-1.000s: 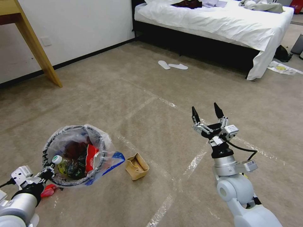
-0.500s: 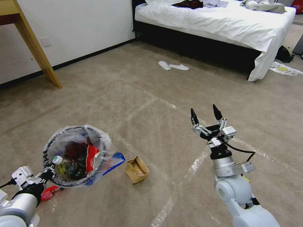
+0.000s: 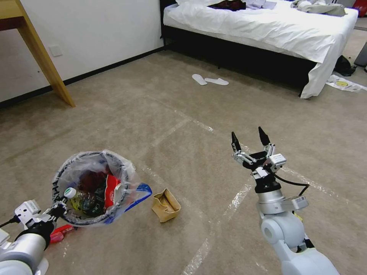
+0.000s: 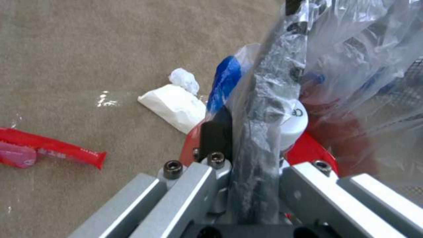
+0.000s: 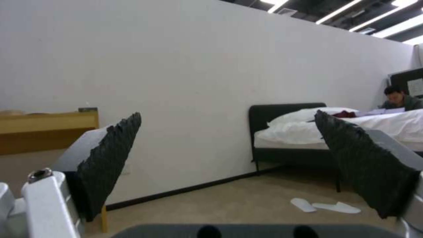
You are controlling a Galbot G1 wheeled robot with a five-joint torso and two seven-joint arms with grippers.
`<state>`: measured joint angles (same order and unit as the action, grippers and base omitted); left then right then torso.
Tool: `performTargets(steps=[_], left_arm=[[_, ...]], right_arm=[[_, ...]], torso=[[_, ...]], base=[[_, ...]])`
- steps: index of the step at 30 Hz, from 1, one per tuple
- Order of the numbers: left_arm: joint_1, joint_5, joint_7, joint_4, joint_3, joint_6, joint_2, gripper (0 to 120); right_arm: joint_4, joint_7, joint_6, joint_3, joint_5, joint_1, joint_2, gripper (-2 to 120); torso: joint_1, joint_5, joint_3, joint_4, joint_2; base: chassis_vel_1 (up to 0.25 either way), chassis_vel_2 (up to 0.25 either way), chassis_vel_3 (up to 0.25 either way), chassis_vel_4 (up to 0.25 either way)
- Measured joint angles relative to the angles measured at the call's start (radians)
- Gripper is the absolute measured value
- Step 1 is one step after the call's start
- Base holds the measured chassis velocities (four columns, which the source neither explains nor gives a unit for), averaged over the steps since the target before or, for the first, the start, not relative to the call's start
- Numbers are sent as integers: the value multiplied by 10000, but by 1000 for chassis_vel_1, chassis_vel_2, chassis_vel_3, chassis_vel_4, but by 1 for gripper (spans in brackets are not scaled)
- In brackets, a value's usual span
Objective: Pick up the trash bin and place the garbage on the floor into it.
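Note:
The trash bin (image 3: 78, 170), round with a black rim and a clear liner, hangs at the lower left. My left gripper (image 3: 57, 209) is shut on its near rim (image 4: 260, 109). Inside lie a bottle (image 3: 78, 198) with a white cap and red-white wrappers (image 3: 111, 191). On the carpet are garbage pieces: a brown cardboard box (image 3: 165, 205) right of the bin, a red wrapper (image 3: 61, 233) (image 4: 53, 148) under my left wrist, and white tissue wads (image 4: 174, 105). My right gripper (image 3: 248, 139) (image 5: 233, 165) is open and empty, raised above the floor to the right.
A white bed (image 3: 267, 26) on a dark frame stands at the back right, with a pair of white slippers (image 3: 209, 80) on the carpet before it. A wooden table leg (image 3: 46, 61) stands by the wall at the back left. Tape lines (image 3: 237, 196) cross the carpet.
My right gripper has dipped slightly and stays open. The left gripper still holds the bin in about the same place.

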<state>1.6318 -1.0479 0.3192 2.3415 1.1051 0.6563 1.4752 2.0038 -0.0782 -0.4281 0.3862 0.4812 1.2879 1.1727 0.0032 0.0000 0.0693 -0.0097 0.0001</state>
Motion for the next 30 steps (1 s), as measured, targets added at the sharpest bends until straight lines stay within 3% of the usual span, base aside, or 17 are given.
performTargets(steps=[11, 16, 19, 20, 22, 23, 24, 26, 28, 30], left_arm=[[-30, 119, 47, -247, 340, -8, 1, 0], [-68, 105, 154, -579, 827, 44, -61, 0], [-174, -32, 271, -919, 1310, 171, -124, 0], [-174, -32, 271, -919, 1310, 171, -124, 0], [-211, -208, 341, -1121, 1557, 228, -171, 0], [-211, -208, 341, -1121, 1557, 228, -171, 0], [-180, -265, 341, -1174, 1639, 237, -173, 0], [-168, -294, 341, -1180, 1673, 239, -167, 0], [-153, -418, 337, -1182, 1809, 242, -127, 0], [-152, -431, 336, -1181, 1825, 242, -119, 0]], right_arm=[[-6, 80, 46, -94, 15, -59, -50, 100], [-141, 868, 823, -727, 55, -550, -256, 100], [-536, 1991, 2354, -2029, 796, -1448, -611, 100], [-536, 1991, 2354, -2029, 796, -1448, -611, 100], [-956, 2780, 3825, -3116, 1814, -2194, -880, 100], [-956, 2780, 3825, -3116, 1814, -2194, -880, 100], [-1196, 3314, 4671, -3744, 2499, -2626, -941, 100], [-1289, 3520, 5030, -4000, 2838, -2795, -941, 100], [-1749, 4586, 6684, -5203, 4298, -3648, -778, 100], [-1822, 4710, 6925, -5380, 4504, -3775, -725, 100]], torso=[[0, 0, 0, -3, -1], [0, -1, 0, -1, -1], [0, -1, 0, 3, -1], [0, -1, 0, 3, -1], [0, -2, 1, 0, -1], [0, -2, 1, 0, -1], [0, -4, 0, 1, -1], [0, -3, 1, 1, -1], [0, -2, 1, 1, -1], [0, -2, 1, 1, -1]], base=[[0, 0, 0, 0], [0, 0, 0, 0], [0, 0, 0, 0], [0, 0, 0, 0], [0, 0, 0, 0], [0, 0, 0, 0], [0, 0, 0, 0], [0, 0, 0, 0], [0, 0, 0, 0], [0, 0, 0, 0]])
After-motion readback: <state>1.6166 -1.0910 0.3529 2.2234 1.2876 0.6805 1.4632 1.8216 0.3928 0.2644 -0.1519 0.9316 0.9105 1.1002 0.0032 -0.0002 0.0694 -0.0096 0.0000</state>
